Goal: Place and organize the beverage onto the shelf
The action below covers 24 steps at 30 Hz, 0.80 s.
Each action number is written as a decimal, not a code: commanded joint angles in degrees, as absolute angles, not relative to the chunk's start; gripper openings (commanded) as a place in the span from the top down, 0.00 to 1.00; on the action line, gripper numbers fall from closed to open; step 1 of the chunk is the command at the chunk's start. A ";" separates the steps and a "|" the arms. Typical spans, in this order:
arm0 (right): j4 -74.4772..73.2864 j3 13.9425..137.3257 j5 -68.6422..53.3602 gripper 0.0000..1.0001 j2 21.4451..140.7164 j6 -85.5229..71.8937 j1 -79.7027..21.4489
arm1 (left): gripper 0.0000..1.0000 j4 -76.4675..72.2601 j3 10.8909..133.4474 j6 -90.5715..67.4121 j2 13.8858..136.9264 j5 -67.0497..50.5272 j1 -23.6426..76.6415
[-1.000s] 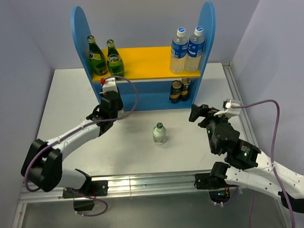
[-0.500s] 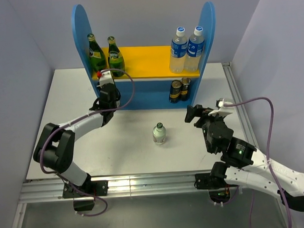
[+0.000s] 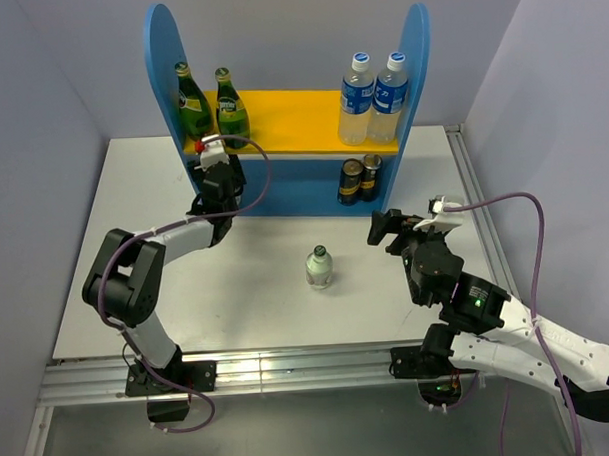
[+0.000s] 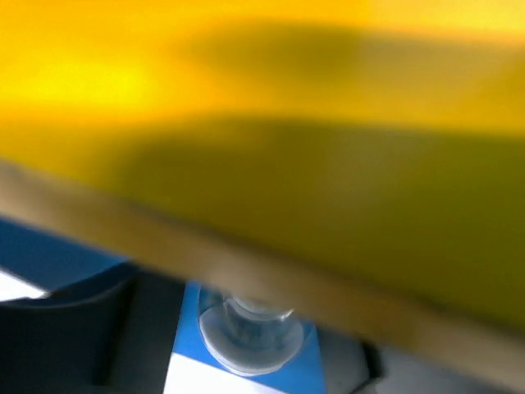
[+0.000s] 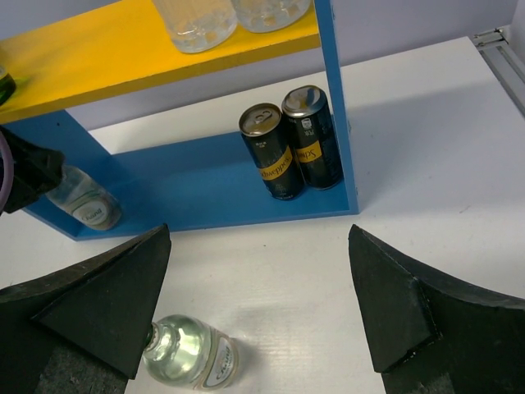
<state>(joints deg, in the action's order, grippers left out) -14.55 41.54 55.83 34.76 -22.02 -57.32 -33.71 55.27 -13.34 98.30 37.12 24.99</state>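
One small clear bottle (image 3: pixel 320 267) stands upright on the desk (image 3: pixel 135 254), in front of the shelf (image 3: pixel 162 63) and apart from it, so it is not yet put away. A second small clear bottle (image 5: pixel 86 201) is already inside the lower level at the left end, on the blue base. The left gripper (image 3: pixel 221 183) reaches in around it.

The main danger, as I judge it, is at this left end. The left wrist view is almost filled by the yellow upper board (image 3: pixel 291 123), so the gripper is very close under it. If the arm lifts when it goes out, it may hit the board and shake the two green bottles (image 3: pixel 192 102) above. If it pulls back while the fingers touch the bottle, the bottle may fall or come out again. The left side panel is also just beside the wrist.

For the right arm, the danger is to push over the bottle on the desk during the approach, because this bottle is narrow and the fingers are broad.

The left gripper has the second bottle between its fingers, but I cannot tell whether they press on it. The right gripper (image 5: pixel 258 271) is spread wide and holds nothing; it hovers near the two dark cans (image 5: pixel 267 156).
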 commanded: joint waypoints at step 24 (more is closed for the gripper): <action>-14.50 41.48 56.51 0.04 32.52 -23.12 -56.78 | 0.01 -14.88 46.59 -18.28 71.12 26.64 28.21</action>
<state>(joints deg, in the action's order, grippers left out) -14.70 41.54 55.86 32.88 -22.26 -57.10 -21.21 49.08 -16.25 75.77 30.74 27.27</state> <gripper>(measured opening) 0.957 0.993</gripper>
